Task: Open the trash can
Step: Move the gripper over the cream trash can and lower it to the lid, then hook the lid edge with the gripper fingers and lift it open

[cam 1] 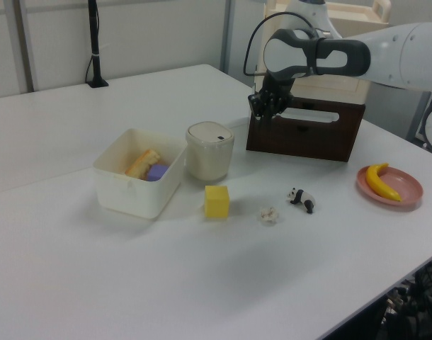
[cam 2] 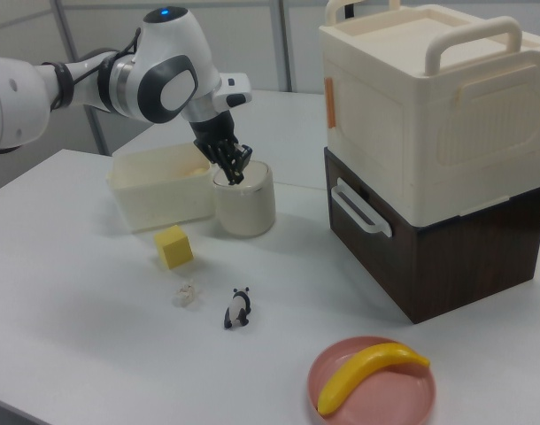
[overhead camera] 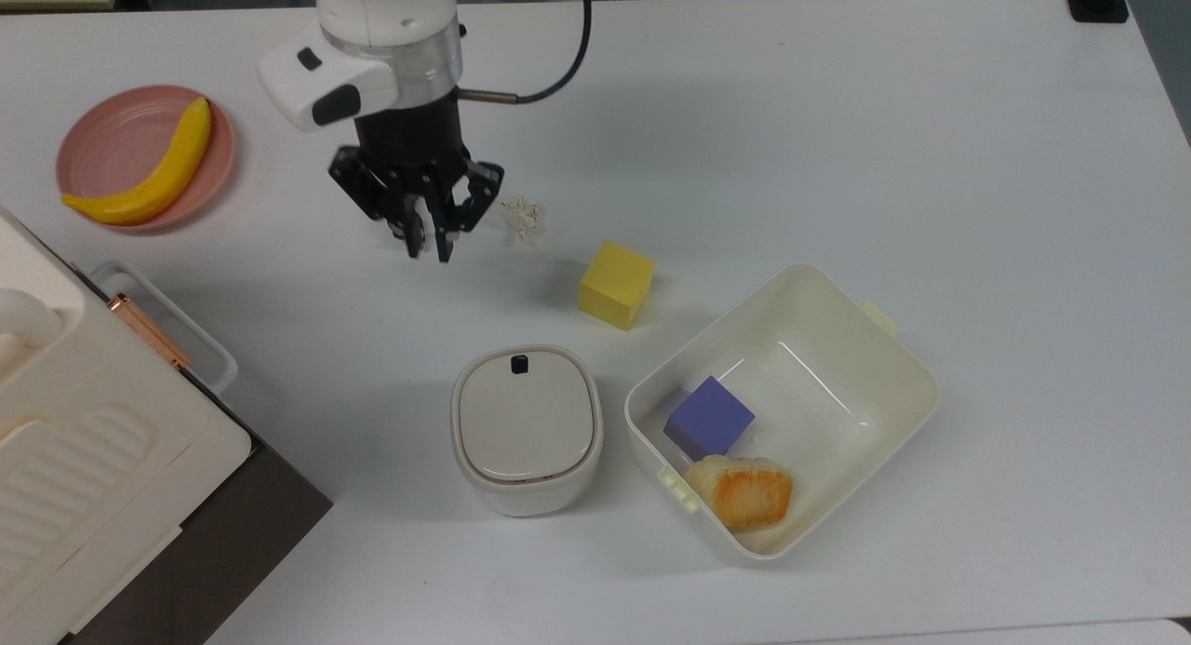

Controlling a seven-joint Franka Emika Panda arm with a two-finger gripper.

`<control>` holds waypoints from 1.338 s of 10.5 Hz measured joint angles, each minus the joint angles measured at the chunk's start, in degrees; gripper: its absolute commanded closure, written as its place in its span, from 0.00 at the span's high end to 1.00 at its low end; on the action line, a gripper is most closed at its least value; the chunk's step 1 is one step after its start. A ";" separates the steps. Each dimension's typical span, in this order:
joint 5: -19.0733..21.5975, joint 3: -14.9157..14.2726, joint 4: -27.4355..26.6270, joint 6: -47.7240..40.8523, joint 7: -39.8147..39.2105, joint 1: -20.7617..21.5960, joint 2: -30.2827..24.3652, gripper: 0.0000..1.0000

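One trash can (overhead camera: pixel 527 429), button toward the top view's top; pincer (overhead camera: pixel 426 248) seemingly together.

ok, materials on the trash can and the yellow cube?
Trash can: looks like smooth moulded plastic, cream body, beige-grey lid with a soft sheen, and a small black button at the rim. Yellow cube: matte, no glare, slightly soft edges; probably foam, though painted wood is possible.

The white arm reaches in from the top view's upper edge, wrist pointing downward. The black hand (overhead camera: pixel 426 250) hangs above the surface, fingers drawn nearly together, holding nothing.
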 measured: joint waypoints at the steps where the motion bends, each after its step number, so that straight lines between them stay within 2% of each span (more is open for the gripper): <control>1: 0.99 0.30 0.03 3.52 0.64 0.24 0.83 0.01; 4: 1.53 1.03 0.34 13.03 6.03 2.82 4.28 0.03; 8: 0.99 1.10 1.06 14.74 9.56 6.58 8.53 0.03; 11: -2.57 1.00 1.43 18.72 13.88 6.65 10.14 0.03; 14: -2.71 0.93 1.52 18.72 14.18 6.64 10.19 0.03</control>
